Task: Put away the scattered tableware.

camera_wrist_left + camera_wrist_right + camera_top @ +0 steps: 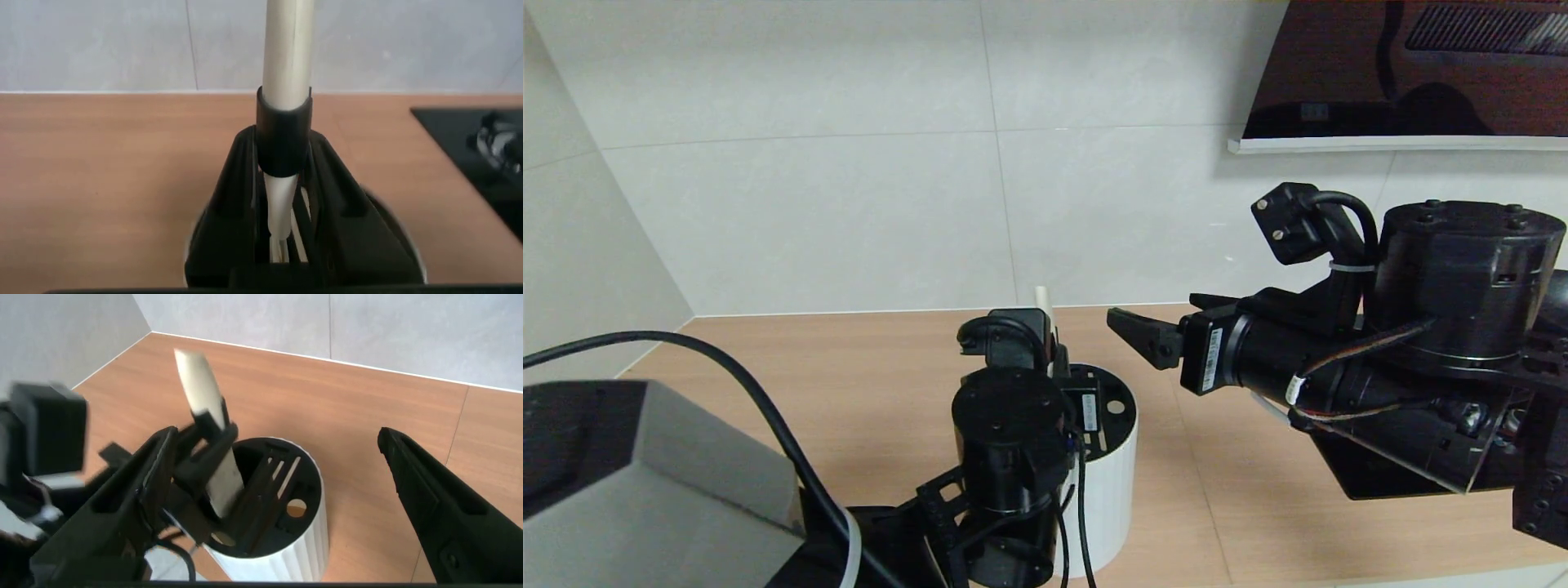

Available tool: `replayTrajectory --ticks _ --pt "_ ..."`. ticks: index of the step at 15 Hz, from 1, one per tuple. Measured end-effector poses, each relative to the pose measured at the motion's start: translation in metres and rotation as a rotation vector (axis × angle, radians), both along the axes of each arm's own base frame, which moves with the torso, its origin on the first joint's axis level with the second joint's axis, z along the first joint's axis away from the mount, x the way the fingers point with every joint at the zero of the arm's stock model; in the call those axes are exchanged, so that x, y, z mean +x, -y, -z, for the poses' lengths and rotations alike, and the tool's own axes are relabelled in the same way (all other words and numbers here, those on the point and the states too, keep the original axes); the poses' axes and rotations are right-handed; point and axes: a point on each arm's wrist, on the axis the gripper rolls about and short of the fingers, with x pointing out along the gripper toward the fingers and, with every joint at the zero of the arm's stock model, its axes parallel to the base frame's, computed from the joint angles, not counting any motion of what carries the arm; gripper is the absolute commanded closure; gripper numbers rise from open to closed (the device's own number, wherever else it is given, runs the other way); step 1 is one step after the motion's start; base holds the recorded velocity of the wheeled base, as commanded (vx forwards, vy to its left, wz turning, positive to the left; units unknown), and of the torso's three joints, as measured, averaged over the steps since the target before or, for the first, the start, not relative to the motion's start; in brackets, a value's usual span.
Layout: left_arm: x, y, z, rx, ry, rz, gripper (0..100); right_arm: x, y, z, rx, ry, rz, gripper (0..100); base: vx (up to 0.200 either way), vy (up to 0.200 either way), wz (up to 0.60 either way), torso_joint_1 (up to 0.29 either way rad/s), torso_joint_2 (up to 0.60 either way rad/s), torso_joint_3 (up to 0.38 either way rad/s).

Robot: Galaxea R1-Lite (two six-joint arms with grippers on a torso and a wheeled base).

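Observation:
A white cylindrical utensil holder (1107, 482) with a slotted black top stands on the wooden counter (849, 384). My left gripper (1054, 351) hangs right above it, shut on a cream-handled utensil (1041, 300) that stands upright with its lower end down in a slot. In the left wrist view the handle (288, 49) passes through a black collar between the fingers (237, 196). My right gripper (1156, 331) hovers open to the right of the holder, level with its top. From the right wrist, the holder (278, 555) and the handle (200, 384) lie ahead of the wide open right gripper (274, 437).
A black cooktop (1372, 482) is set into the counter at the right, under my right arm, with a burner (498, 139) showing. A dark range hood (1405, 73) hangs on the tiled wall above it. Bare counter stretches left of the holder.

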Motion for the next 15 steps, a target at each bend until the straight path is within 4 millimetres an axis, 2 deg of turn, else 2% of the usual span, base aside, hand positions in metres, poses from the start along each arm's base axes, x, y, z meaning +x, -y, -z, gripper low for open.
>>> replayTrajectory --ticks 4,8,9,15 --pt "-0.001 0.001 0.012 0.033 -0.025 0.004 100 0.001 -0.001 0.001 -0.003 -0.003 0.0 0 0.0 0.0 0.0 0.0 0.0 0.0" --pt "-0.003 0.001 0.016 0.043 -0.034 0.009 100 0.001 -0.001 0.001 -0.003 -0.003 -0.001 0 0.0 0.0 0.0 0.0 0.0 0.0" --pt "-0.003 0.001 0.016 0.045 -0.035 0.009 0 0.001 -0.001 0.001 -0.003 -0.003 -0.001 0 0.0 0.0 0.0 0.0 0.0 0.0" --pt "-0.003 0.001 0.016 0.045 -0.034 0.011 0 0.001 -0.001 0.001 -0.003 -0.003 -0.001 0 0.0 0.0 0.0 0.0 0.0 0.0"
